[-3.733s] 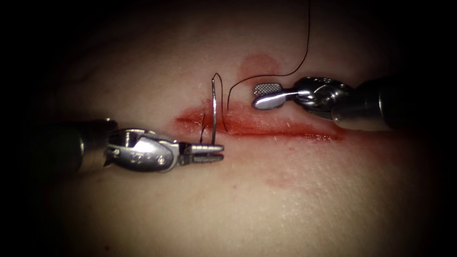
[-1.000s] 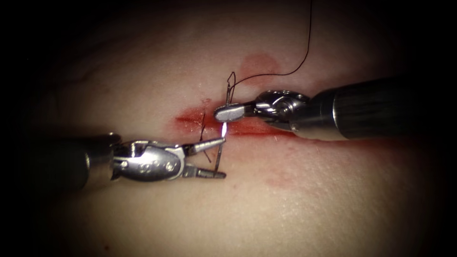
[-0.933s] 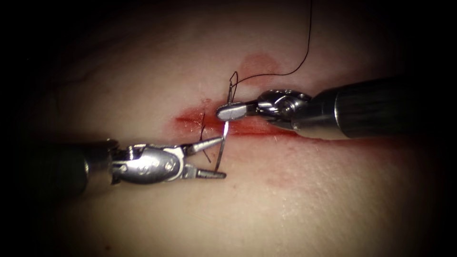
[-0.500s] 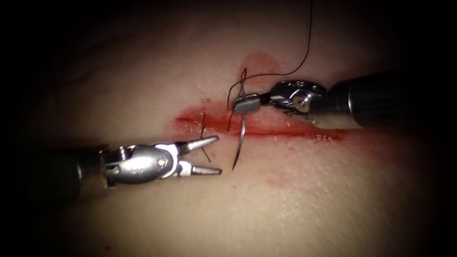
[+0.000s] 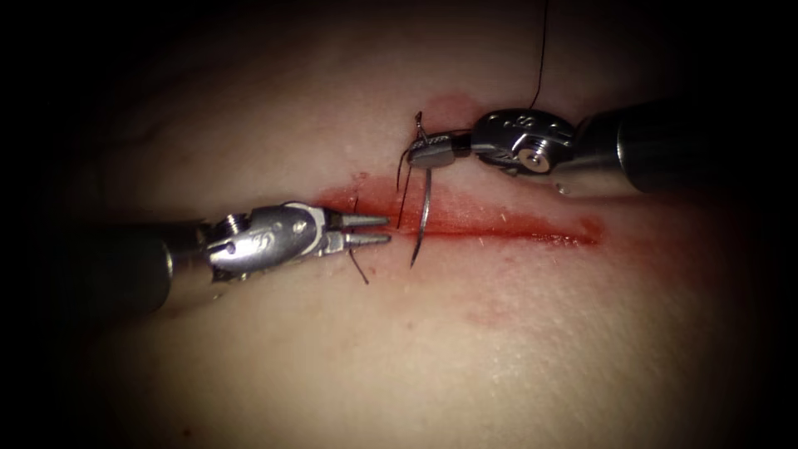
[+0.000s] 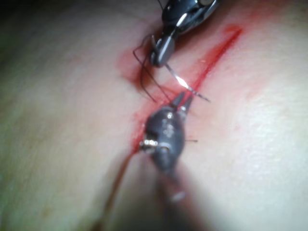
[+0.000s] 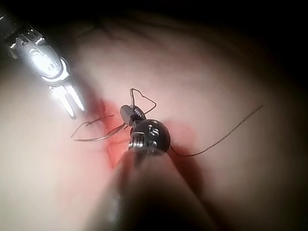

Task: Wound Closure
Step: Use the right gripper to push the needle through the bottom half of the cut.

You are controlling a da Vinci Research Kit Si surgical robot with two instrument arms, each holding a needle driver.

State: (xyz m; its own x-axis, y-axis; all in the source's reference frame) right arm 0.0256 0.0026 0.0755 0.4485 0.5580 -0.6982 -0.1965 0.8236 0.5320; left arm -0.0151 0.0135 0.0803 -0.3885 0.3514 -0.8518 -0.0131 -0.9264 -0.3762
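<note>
My right gripper pinches needle near thread end, free above cut. Left gripper slightly spread, empty, beside cut's left end.

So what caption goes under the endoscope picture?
Right gripper holds the needle near its thread end, free above the cut; left gripper holds nothing.

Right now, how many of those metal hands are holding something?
1. The right hand grips the needle near its thread end, above the cut. The left hand holds nothing.
</note>
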